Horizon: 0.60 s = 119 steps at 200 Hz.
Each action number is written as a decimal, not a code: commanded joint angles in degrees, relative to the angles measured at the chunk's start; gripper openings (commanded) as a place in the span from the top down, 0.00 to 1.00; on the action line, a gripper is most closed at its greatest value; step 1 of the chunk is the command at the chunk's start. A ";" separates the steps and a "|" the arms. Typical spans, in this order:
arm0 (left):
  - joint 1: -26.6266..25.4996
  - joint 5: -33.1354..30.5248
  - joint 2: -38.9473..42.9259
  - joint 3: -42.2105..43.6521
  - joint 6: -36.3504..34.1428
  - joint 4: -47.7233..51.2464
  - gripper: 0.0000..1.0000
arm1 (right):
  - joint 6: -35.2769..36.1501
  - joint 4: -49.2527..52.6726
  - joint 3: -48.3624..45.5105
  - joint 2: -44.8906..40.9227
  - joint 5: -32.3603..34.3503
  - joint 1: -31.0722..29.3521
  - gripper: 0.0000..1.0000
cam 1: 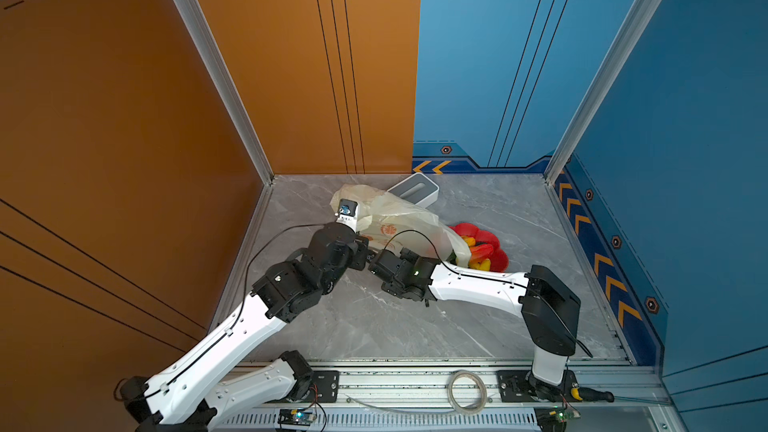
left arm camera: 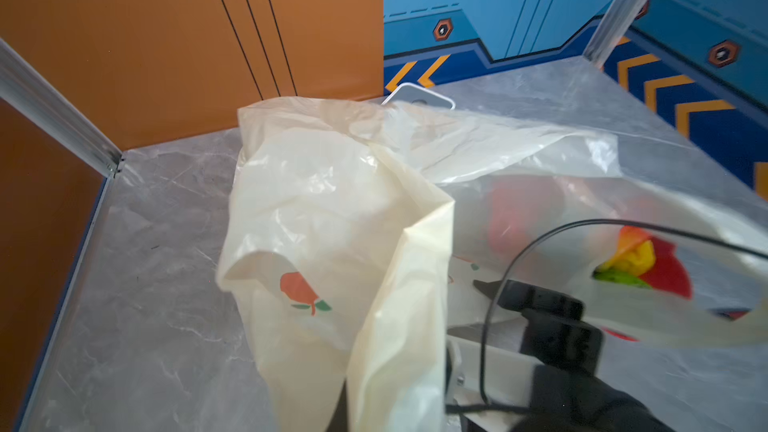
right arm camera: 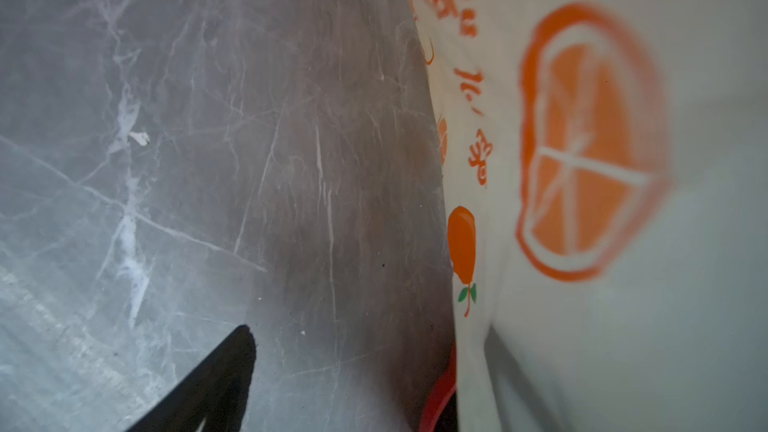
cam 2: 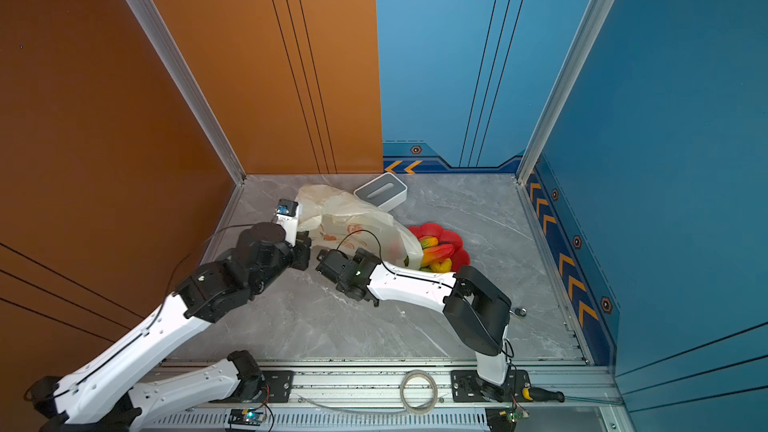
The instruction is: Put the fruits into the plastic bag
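A: Nearest?
B: Left fingers (cam 2: pixel 305 251), near the table's (cam 1: pixel 374 326) middle, clenched on the bag's (cam 1: pixel 399 211) edge; right fingers (right arm camera: pixel 216 380) spread, one black tip in view, bag film just beside it.
A: And the fruits (cam 2: pixel 436 252)?
B: At two o'clock, heaped in the red dish (cam 1: pixel 496 257); the bag covers the dish's nine-o'clock side.
A: Farther back?
B: A box (cam 1: pixel 415 191) at twelve, just behind the bag.

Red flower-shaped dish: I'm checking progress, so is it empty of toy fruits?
No, in a top view glossy red, yellow and green toy fruits lie piled in the red flower-shaped dish.
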<state>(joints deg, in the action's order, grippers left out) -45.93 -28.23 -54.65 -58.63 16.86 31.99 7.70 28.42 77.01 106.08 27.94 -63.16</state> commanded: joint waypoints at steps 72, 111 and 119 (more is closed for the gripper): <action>-11.80 -15.54 3.65 13.74 12.25 -9.11 1.00 | -28.24 -4.64 -18.73 -31.44 -30.22 -1.78 0.12; -12.55 -16.16 4.25 14.10 12.93 -9.22 1.00 | -40.38 4.28 -18.41 -46.99 -16.58 -1.81 0.13; -12.57 -16.14 4.30 14.03 12.82 -9.14 1.00 | -42.66 7.68 -17.46 -48.14 -12.69 -2.12 0.13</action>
<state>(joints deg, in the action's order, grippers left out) -57.82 -41.95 -51.40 -44.91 28.51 23.68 -23.14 26.44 58.11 62.57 4.47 -64.82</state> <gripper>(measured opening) 0.045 0.870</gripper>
